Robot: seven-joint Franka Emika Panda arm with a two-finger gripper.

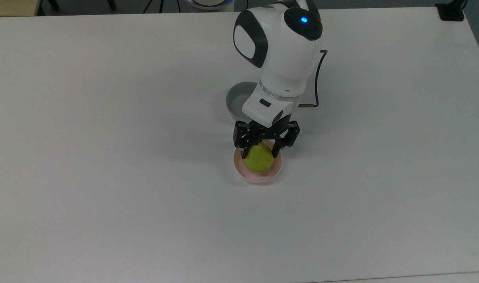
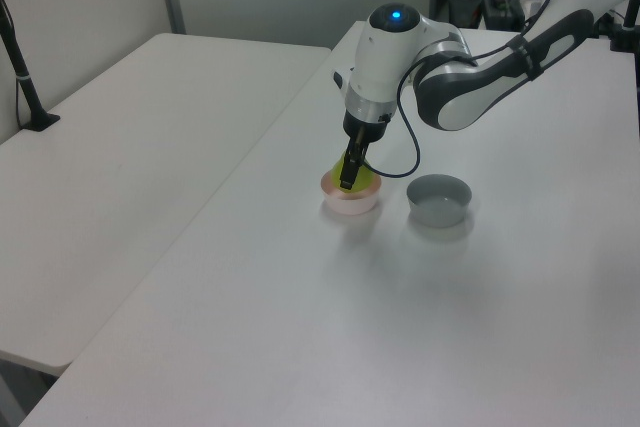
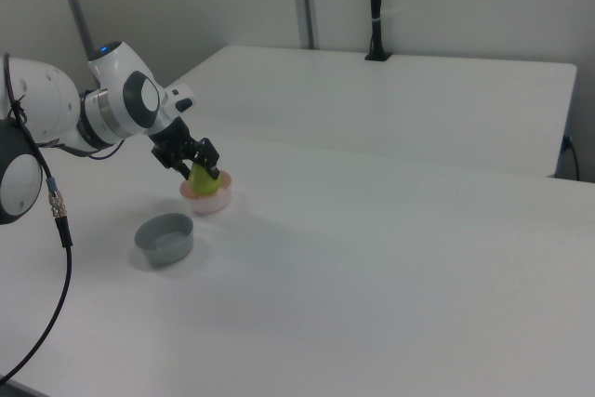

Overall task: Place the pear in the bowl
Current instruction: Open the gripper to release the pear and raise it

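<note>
Between your tool's (image 1: 261, 151) two black fingers, clamped from either side, sits the pear (image 1: 258, 158), already low inside the pale pink bowl (image 1: 257, 178) with the tool directly above it and the bowl under both. Judging from that, you need only release. Beyond, on the desk (image 1: 105, 157), stands a grey bowl (image 1: 236, 100).
</note>
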